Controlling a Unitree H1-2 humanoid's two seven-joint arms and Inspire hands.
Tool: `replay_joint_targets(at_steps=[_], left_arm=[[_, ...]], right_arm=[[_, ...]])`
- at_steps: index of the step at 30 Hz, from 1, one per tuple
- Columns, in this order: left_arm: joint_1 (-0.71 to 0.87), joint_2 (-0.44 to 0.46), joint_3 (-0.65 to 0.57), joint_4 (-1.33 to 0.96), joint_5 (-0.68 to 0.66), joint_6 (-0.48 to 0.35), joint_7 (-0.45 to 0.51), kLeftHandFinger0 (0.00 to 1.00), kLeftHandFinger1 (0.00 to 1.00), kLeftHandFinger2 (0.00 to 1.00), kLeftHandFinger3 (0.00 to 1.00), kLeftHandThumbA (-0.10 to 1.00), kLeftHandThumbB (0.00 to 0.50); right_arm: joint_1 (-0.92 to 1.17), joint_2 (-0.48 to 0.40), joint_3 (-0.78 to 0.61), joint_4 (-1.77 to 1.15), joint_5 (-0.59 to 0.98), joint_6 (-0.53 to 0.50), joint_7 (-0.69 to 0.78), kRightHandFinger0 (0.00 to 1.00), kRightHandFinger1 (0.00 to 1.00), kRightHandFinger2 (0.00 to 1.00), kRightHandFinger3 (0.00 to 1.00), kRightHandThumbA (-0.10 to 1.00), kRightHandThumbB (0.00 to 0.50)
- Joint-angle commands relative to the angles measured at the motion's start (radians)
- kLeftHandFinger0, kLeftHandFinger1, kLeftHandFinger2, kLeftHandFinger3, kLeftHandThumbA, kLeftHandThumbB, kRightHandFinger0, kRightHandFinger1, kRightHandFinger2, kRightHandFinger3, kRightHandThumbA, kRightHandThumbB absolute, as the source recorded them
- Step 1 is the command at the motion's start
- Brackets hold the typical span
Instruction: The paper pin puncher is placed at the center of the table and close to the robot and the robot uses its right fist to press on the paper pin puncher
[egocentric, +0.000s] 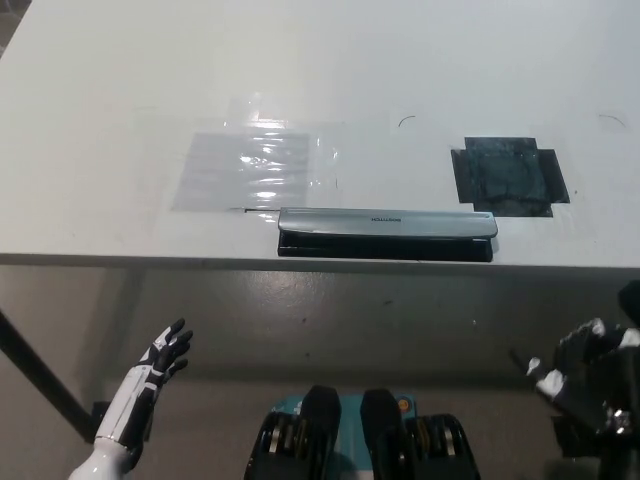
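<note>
Black right hand (585, 385) low, fingers curled; white left hand (150, 375) fingers spread

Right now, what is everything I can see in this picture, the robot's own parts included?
table: one, white, fills the upper picture, its near edge across the middle.
paper pin puncher: one, long, silver top on a black base, at the table's near edge, centre.
clear plastic sheet: one, shiny and see-through, flat on the table left of centre, just behind the puncher's left end.
black patch: one, dark, squarish, flat on the table at right.
floor: grey, below the table edge.
left hand: one, white with dark fingers spread open, lower left, below the table.
right hand: one, black, lower right, below the table, holding nothing.
</note>
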Motion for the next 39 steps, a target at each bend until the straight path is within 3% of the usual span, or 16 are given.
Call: replay_joint_targets(at_steps=[1,3,4,5,7,9,10,11,13,20,24,32,34,39], left_arm=[[-0.016,0.015,0.003,-0.014,-0.018,-0.066,-0.022,1.00,1.00,1.00,1.00,1.00,0.190],[-0.013,0.014,0.000,-0.014,-0.010,-0.058,-0.019,1.00,1.00,1.00,1.00,1.00,0.183],[-0.009,0.012,-0.001,-0.016,-0.010,-0.054,-0.019,1.00,1.00,1.00,1.00,1.00,0.176],[-0.009,0.011,0.000,-0.014,-0.005,-0.060,-0.015,1.00,1.00,1.00,1.00,1.00,0.170],[-0.011,0.011,0.002,-0.012,-0.007,-0.062,-0.015,1.00,1.00,1.00,1.00,1.00,0.175],[-0.012,0.012,0.002,-0.009,-0.011,-0.064,-0.019,1.00,1.00,1.00,1.00,1.00,0.179],[-0.012,0.012,0.002,-0.010,-0.012,-0.063,-0.019,1.00,1.00,1.00,1.00,1.00,0.185],[-0.011,0.012,0.002,-0.011,-0.012,-0.059,-0.019,1.00,1.00,1.00,1.00,1.00,0.187],[-0.012,0.012,0.002,-0.017,-0.018,-0.061,-0.023,1.00,1.00,1.00,1.00,1.00,0.186],[-0.021,0.018,-0.002,-0.017,-0.003,-0.068,-0.023,1.00,1.00,1.00,1.00,1.00,0.198],[-0.029,0.020,-0.002,-0.022,-0.006,-0.061,-0.030,1.00,1.00,1.00,1.00,1.00,0.192],[-0.036,0.022,-0.003,-0.023,-0.004,-0.053,-0.036,1.00,1.00,1.00,1.00,1.00,0.232],[-0.037,0.024,-0.001,-0.028,-0.004,-0.049,-0.035,1.00,1.00,1.00,1.00,1.00,0.230],[-0.045,0.028,-0.003,-0.030,-0.006,-0.053,-0.039,1.00,1.00,1.00,1.00,1.00,0.209]], right_arm=[[-0.154,0.013,0.023,-0.210,0.127,0.209,-0.034,0.00,0.00,0.00,0.00,1.00,0.163],[-0.255,0.039,0.026,-0.231,0.110,0.281,-0.071,0.00,0.00,0.00,0.00,1.00,0.185],[-0.278,0.043,0.026,-0.234,0.083,0.301,-0.080,0.10,0.10,0.15,0.15,1.00,0.197],[-0.333,0.042,0.030,-0.205,0.064,0.292,-0.074,0.00,0.00,0.01,0.01,1.00,0.203],[-0.420,0.047,0.035,-0.163,0.066,0.301,-0.067,0.00,0.00,0.00,0.00,1.00,0.197],[-0.509,0.075,0.034,-0.127,0.071,0.353,-0.091,0.00,0.00,0.00,0.00,1.00,0.234],[-0.525,0.081,0.032,-0.119,0.073,0.363,-0.094,0.07,0.08,0.11,0.11,1.00,0.203],[-0.551,0.090,0.030,-0.100,0.078,0.374,-0.097,0.00,0.00,0.00,0.00,1.00,0.236],[-0.632,0.115,0.019,-0.019,0.094,0.374,-0.102,0.00,0.00,0.00,0.00,1.00,0.218],[-0.818,0.146,0.011,0.294,0.051,0.284,-0.103,0.00,0.00,0.00,0.00,1.00,0.223],[-0.878,0.167,0.015,0.460,0.031,0.223,-0.111,0.00,0.00,0.00,0.00,1.00,0.166],[-0.859,0.195,0.062,0.664,-0.045,0.143,-0.111,0.00,0.00,0.12,0.00,1.00,0.183],[-0.844,0.197,0.075,0.705,-0.058,0.115,-0.108,0.00,0.01,0.21,0.08,1.00,0.187],[-0.823,0.193,0.072,0.824,-0.067,0.046,-0.121,0.00,0.03,0.27,0.17,1.00,0.182]])
